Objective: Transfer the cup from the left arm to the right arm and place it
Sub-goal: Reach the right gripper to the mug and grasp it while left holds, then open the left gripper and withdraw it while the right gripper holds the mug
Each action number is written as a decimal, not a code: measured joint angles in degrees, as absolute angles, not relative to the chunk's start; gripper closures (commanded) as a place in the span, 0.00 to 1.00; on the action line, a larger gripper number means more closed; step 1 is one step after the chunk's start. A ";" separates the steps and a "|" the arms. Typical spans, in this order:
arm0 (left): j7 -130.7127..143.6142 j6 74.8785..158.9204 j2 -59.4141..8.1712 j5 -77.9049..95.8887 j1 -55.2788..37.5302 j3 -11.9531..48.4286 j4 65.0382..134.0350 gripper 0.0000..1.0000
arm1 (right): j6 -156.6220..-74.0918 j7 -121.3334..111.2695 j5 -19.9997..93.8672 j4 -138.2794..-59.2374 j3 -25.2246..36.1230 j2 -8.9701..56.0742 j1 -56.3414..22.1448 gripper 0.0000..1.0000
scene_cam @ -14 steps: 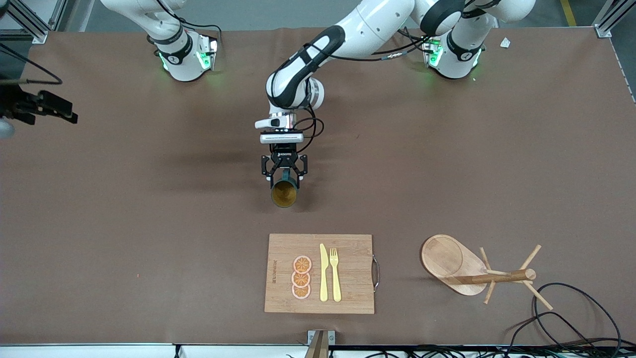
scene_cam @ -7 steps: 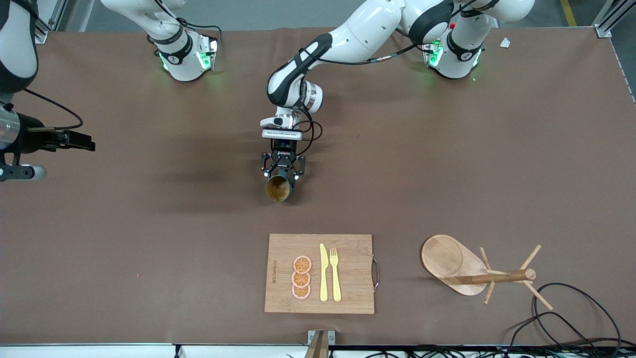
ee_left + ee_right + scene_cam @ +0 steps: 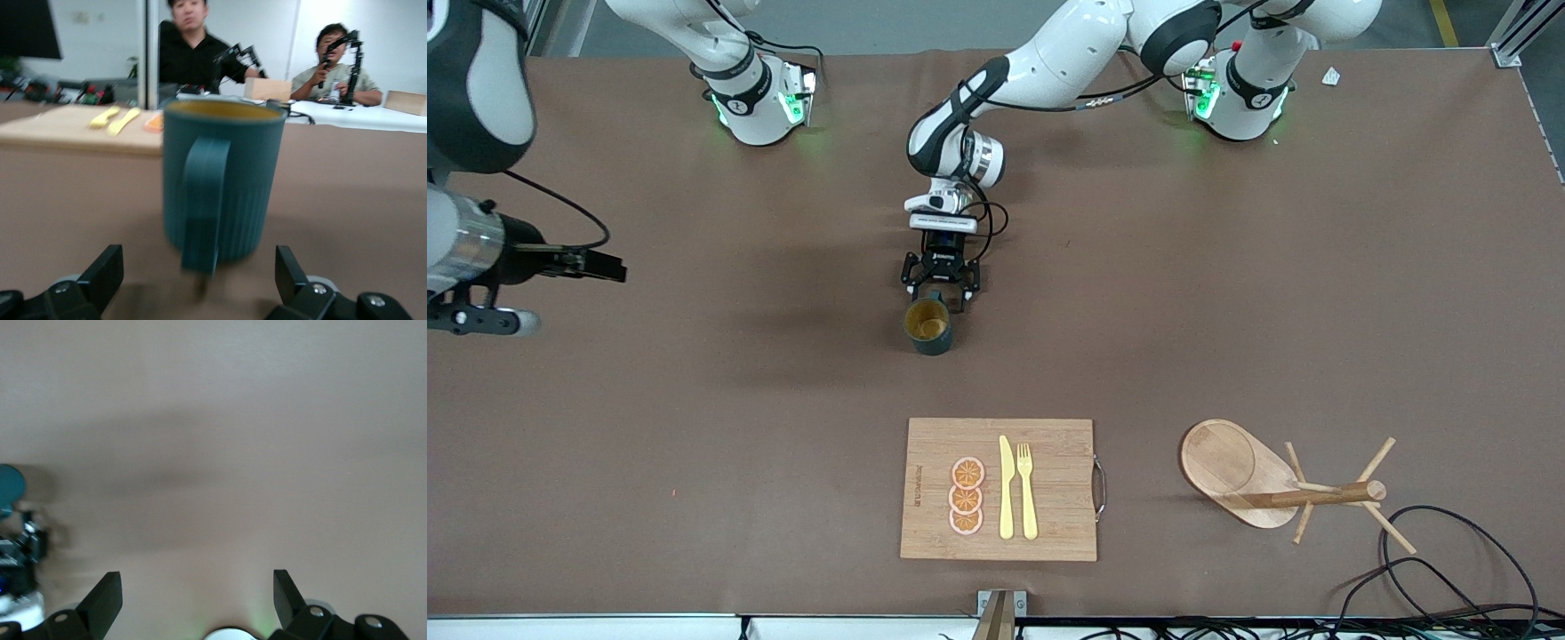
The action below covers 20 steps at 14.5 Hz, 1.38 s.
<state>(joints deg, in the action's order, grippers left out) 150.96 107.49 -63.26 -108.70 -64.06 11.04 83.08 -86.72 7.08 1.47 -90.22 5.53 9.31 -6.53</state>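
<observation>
The cup (image 3: 927, 324) (image 3: 222, 183) is dark teal with a mustard-yellow inside. It stands upright mid-worktop, its handle turned toward the robots' bases.

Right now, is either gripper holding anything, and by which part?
Nothing is held. The left gripper is open beside the cup, which stands on the table; the right gripper is open and empty.
</observation>
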 measured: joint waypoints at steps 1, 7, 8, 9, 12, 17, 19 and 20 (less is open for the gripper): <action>151.12 104.96 -62.89 -105.41 -64.35 13.03 83.18 0.00 | -88.38 9.32 2.73 -91.18 5.47 9.55 -7.97 0.00; 148.75 89.76 -57.60 -88.13 -65.10 22.76 85.07 0.00 | -105.62 24.91 8.05 -100.72 5.09 13.07 -17.32 0.00; 148.77 88.57 -56.33 -85.39 -65.07 23.39 86.05 0.00 | -109.08 27.22 8.39 -102.36 5.03 13.96 -19.50 0.00; 148.81 87.99 -54.58 -82.37 -65.05 23.74 87.28 0.00 | -112.52 29.13 9.08 -103.73 4.99 15.14 -21.64 0.00; 148.78 87.35 -47.04 -71.25 -64.84 23.85 90.56 0.00 | -122.75 34.28 10.08 -106.57 4.91 19.40 -27.72 0.00; 144.19 84.86 -32.33 -53.94 -61.07 23.87 93.69 0.00 | -131.66 36.69 10.12 -107.55 4.89 25.24 -36.15 0.00; 142.63 84.86 -27.91 -49.70 -58.39 23.90 95.51 0.00 | -134.60 37.52 10.12 -108.25 4.92 26.46 -37.66 0.00; 140.94 84.87 -26.05 -47.36 -57.08 23.90 95.93 0.00 | -136.03 37.57 10.13 -108.97 4.93 26.80 -37.94 0.01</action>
<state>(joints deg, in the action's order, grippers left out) 140.94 84.87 -26.05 -47.36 -57.08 23.90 95.93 -136.03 37.57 10.13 -108.97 4.93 26.80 -37.94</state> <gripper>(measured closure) 0.000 0.000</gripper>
